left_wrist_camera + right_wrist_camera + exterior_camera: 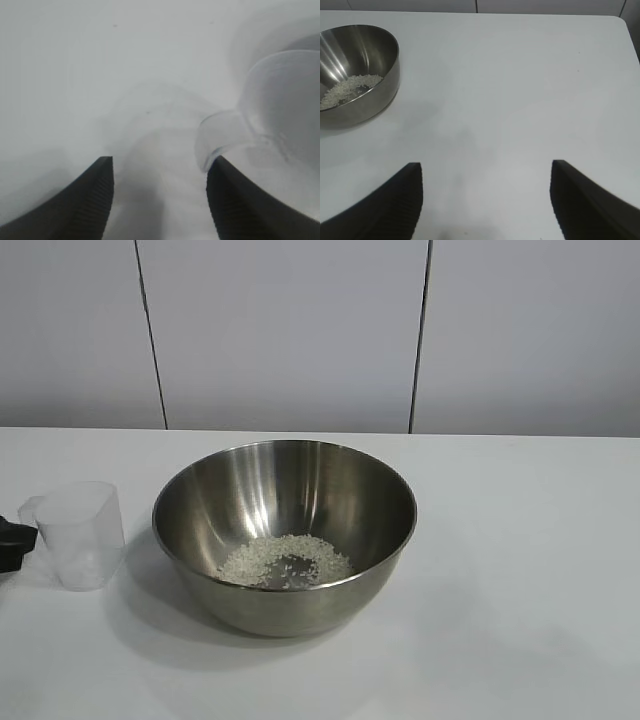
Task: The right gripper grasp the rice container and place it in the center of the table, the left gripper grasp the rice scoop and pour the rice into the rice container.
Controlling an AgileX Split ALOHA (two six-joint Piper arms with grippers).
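1. One steel rice container [285, 530] stood on the single white tabletop [520, 570].
2. One translucent rice scoop [82, 533] stood beside it.
3. One heap of rice [285, 562] lay inside the container.
4. Two claws appeared: left claw [160, 200], right claw [485, 205].

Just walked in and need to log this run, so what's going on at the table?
The rice already lies in the bottom of the rice container, which sits mid-table. The rice scoop stands upright and looks empty on the table to the container's left. The left gripper is open beside the scoop, one finger close to its handle tab, not closed on it. The right gripper is open too, off to the bowl's side over bare table, holding nothing.
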